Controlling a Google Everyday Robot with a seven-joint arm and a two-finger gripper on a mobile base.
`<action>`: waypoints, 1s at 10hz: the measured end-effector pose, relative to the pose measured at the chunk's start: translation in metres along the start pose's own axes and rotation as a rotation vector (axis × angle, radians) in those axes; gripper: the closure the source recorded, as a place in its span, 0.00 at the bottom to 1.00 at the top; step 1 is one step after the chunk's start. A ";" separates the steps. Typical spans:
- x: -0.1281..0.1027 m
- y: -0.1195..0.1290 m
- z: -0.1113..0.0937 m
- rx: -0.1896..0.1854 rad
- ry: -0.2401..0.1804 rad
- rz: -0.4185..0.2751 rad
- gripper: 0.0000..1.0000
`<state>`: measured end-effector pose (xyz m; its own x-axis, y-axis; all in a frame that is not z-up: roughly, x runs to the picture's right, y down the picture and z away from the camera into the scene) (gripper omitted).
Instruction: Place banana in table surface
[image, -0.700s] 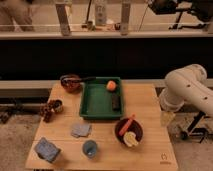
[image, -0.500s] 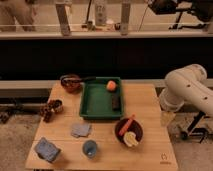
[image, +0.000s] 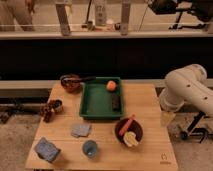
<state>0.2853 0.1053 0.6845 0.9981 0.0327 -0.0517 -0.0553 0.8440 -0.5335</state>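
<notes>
Camera view: curved banana (image: 131, 140) in round bowl (image: 120, 129); jaws beside table (image: 150, 100).

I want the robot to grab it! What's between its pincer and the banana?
Camera view: just the bowl's rim and bare table between the pincer, by the table's edge, and the banana.

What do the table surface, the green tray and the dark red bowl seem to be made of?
The table surface looks like light-brown wood, matte, by its warm tone. The green tray seems plastic: even colour, moulded rim. The dark red bowl, holding the banana, may be plastic or ceramic. The gripper hangs beside the table's right edge.
</notes>
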 end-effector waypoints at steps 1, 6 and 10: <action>0.000 0.000 0.000 0.000 0.000 0.000 0.20; 0.000 0.000 0.000 0.000 0.001 -0.001 0.20; -0.030 0.011 0.014 -0.010 0.015 -0.107 0.20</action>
<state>0.2550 0.1213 0.6923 0.9979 -0.0650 -0.0068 0.0508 0.8370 -0.5448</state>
